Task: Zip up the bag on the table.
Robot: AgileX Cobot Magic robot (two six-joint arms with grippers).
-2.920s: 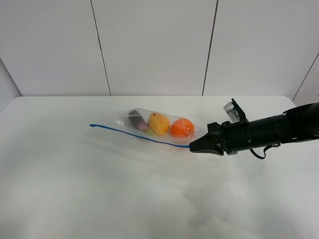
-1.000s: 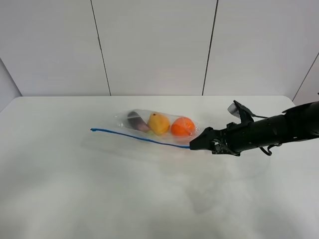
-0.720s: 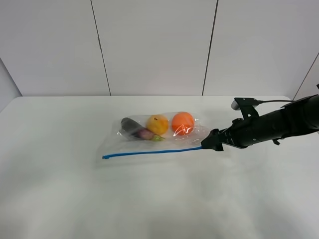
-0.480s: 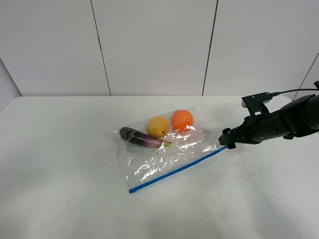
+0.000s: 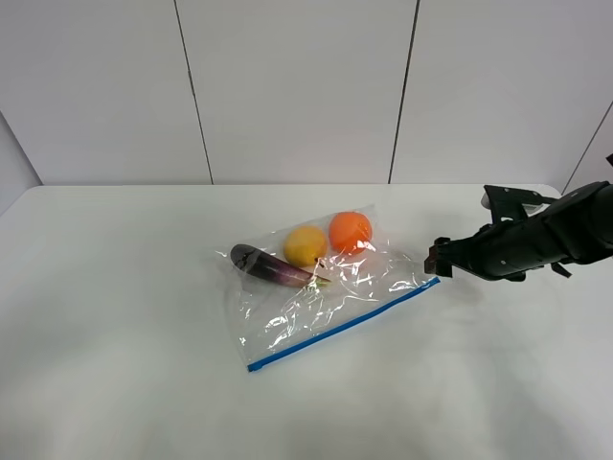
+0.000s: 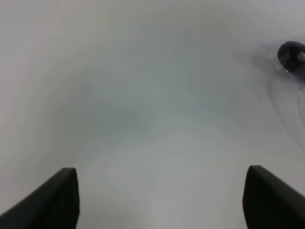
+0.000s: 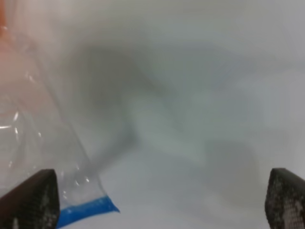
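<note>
Bag (image 5: 316,287) lies flat mid-table (image 5: 115,383), blue zipper strip (image 5: 337,326) nearest me, fruit at the far edge. Film looks limp and slippery; grip the stiffer strip end. Right gripper (image 5: 437,261) spread wide beside that corner, holding nothing. Left gripper (image 6: 159,200) also wide, empty.

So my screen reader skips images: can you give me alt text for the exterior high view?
A clear bag with a blue zipper strip lies flat on a white table, holding an eggplant, a yellow fruit and an orange. The right claw is open beside its corner.

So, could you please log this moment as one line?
right gripper: open, beside corner | clear plastic zip bag: flat on white table | blue zipper strip: unzipped
</note>
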